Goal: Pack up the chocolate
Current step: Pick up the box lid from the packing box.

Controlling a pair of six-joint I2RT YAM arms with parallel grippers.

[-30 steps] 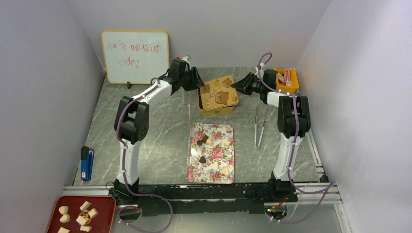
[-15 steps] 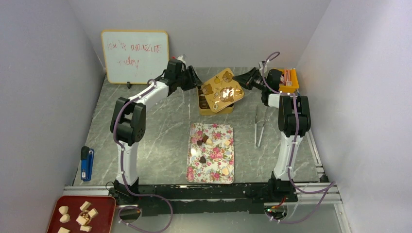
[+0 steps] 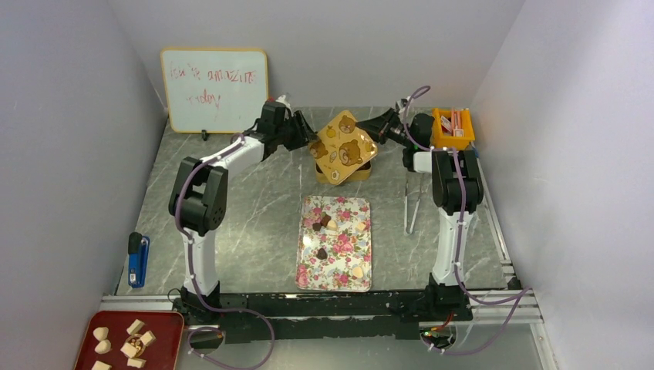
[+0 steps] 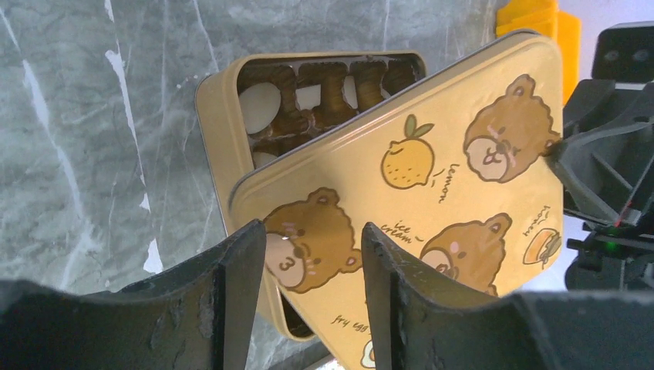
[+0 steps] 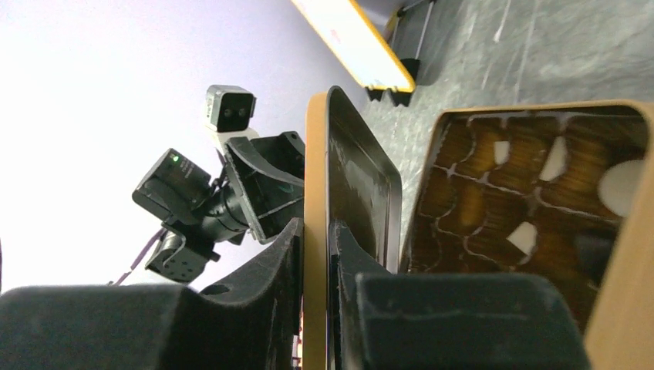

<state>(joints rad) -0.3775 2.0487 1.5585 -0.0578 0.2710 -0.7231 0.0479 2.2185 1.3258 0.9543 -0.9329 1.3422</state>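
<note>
Reaching far across the desk (image 3: 254, 200) with both arms, elbows low, forearms converging on the yellow bear-printed lid (image 3: 345, 146). Slanted up and to the right from its base, the left arm (image 3: 231, 152); nearly straight up the view, the right arm (image 3: 455, 185), wrist bent leftward. Clamped on the lid's right edge with the right end effector (image 5: 316, 227), one finger on each face of the rim, seen edge-on from the right wrist. Lid tilted above the open tin (image 4: 220, 131), one side raised, partly covering it. At the lid's left corner, the left end effector (image 4: 307, 239), fingers apart with a gap between; in that gap, a printed bear and the tin's near corner. Cannot tell whether pressing on either, contact hidden behind the fingers themselves.

On the floral tray (image 3: 305, 270) in mid-desk, the chocolate (image 3: 321, 253), scattered and well apart from both end effectors: a few dark, a few tan or cream. Inside the tin, brown ribbed cups with pale pieces in some; most of the interior covered by the lid, shapes too small to make out. Writing on the whiteboard (image 3: 214, 90) readable in part: 'amazing today'. Cut off at the bottom-left corner, the red tray (image 3: 168, 324) with beige chunks. Flat on the desk beside the right arm, the tweezers (image 3: 412, 202).
</note>
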